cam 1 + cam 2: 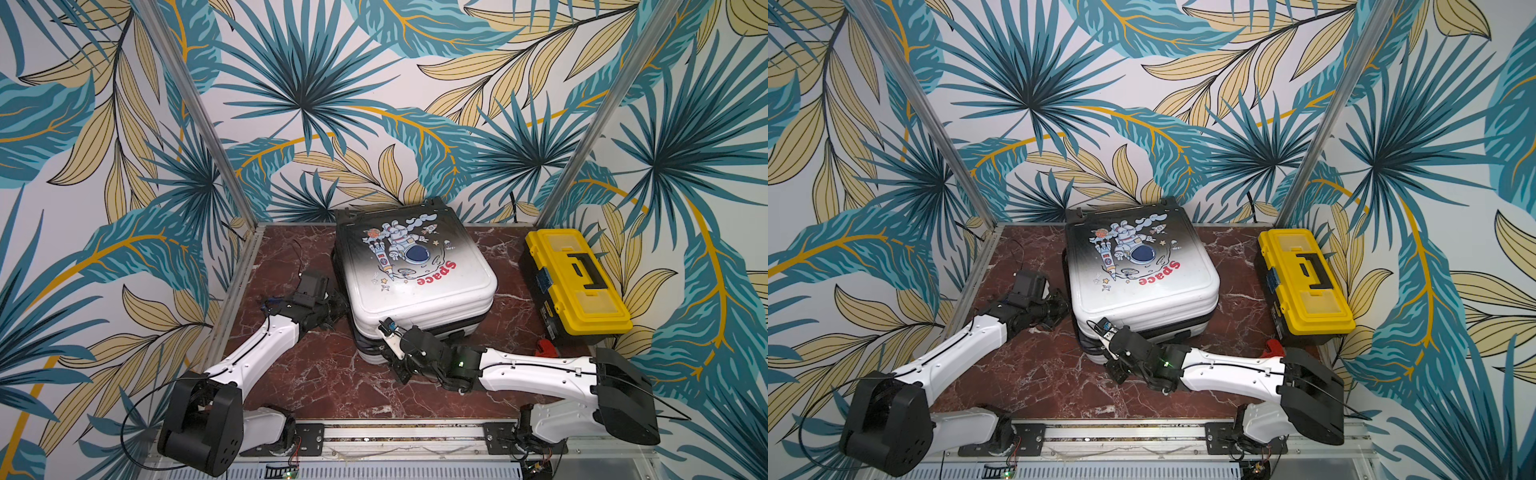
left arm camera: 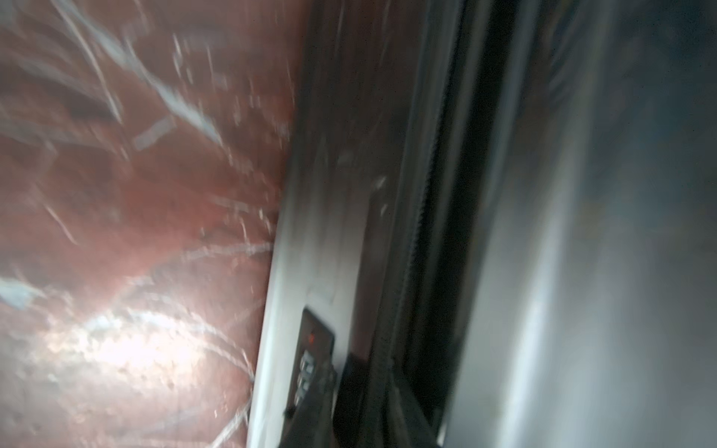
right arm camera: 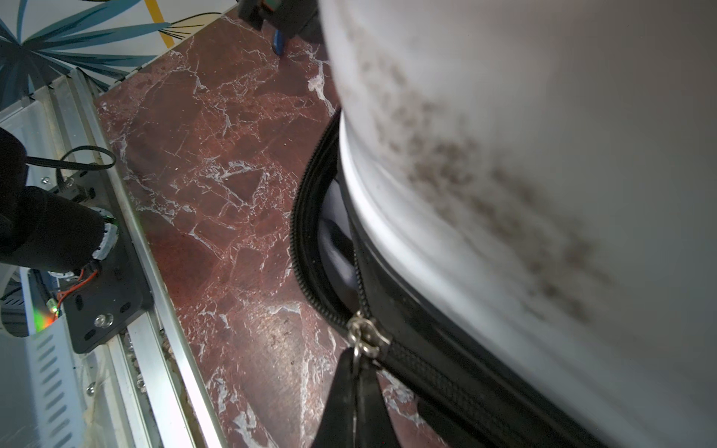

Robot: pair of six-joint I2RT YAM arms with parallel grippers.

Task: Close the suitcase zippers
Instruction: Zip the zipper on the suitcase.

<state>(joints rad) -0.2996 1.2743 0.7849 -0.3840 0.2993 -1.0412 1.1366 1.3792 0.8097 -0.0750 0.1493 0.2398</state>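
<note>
The suitcase (image 1: 419, 286) (image 1: 1142, 286) lies flat on the marble table, astronaut print up, in both top views. My left gripper (image 1: 341, 306) is pressed against its left side. The left wrist view is blurred: it shows the dark zipper band (image 2: 411, 252) and a small lock panel (image 2: 312, 360), and the jaw gap is unreadable. My right gripper (image 3: 359, 372) is at the case's front-left corner, shut on the pull tab under the silver slider (image 3: 364, 333). Past the slider the zippers (image 3: 306, 217) gape, showing pale lining; behind it the teeth are joined.
A yellow toolbox (image 1: 577, 282) (image 1: 1304, 282) with a black handle stands at the right of the table. A small red object (image 1: 544, 347) lies beside the right arm. An aluminium rail (image 1: 415, 432) runs along the front edge, with both arm bases mounted on it.
</note>
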